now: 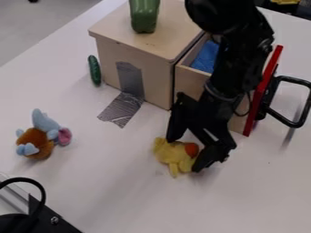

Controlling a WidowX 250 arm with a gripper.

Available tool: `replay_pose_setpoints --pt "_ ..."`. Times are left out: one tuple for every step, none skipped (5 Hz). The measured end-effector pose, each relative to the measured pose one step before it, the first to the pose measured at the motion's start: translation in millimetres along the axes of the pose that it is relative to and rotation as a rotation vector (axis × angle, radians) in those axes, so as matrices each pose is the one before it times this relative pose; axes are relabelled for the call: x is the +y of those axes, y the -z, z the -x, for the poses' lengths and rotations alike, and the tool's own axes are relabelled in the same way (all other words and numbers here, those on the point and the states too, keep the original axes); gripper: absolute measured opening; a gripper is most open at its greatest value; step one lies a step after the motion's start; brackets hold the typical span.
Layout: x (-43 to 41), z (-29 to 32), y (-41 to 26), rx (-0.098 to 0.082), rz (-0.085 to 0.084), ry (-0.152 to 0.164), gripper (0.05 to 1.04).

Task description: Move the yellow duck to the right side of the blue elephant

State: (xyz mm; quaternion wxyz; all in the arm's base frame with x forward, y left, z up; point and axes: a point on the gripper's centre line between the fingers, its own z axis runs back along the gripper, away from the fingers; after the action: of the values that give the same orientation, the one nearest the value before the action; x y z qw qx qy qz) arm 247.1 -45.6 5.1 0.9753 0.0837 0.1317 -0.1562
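Camera view, wooden cabinet (137, 70) stood up top, drawer (189, 83) pulled out, black gripper (185, 152) hung spread wide, blue elephant (43, 122) sat well apart, yellow duck (173, 155) lay between the fingertips, contact hard to call.

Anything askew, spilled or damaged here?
No spill or damage visible. Two mild oddities: the wooden box has its drawer open, something blue inside, and the tape from box to table looks wrinkled. The yellow duck between the open gripper's fingers fits the task.
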Motion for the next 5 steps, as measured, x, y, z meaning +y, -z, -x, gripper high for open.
replay_pose_setpoints --pt "-3.25 9.17 7.06 0.0334 0.0083 0.0182 0.929" --pt "-4.0 3.95 1.93 0.0064 0.0007 0.0231 0.654" --pt "0.29 5.14 -21.19 -0.0574 0.01 0.0005 0.451" --pt "4.83 9.05 -42.13 -0.1173 0.015 -0.0191 0.388" --pt "16.55 15.58 -19.49 -0.052 -0.0093 -0.0459 0.381"
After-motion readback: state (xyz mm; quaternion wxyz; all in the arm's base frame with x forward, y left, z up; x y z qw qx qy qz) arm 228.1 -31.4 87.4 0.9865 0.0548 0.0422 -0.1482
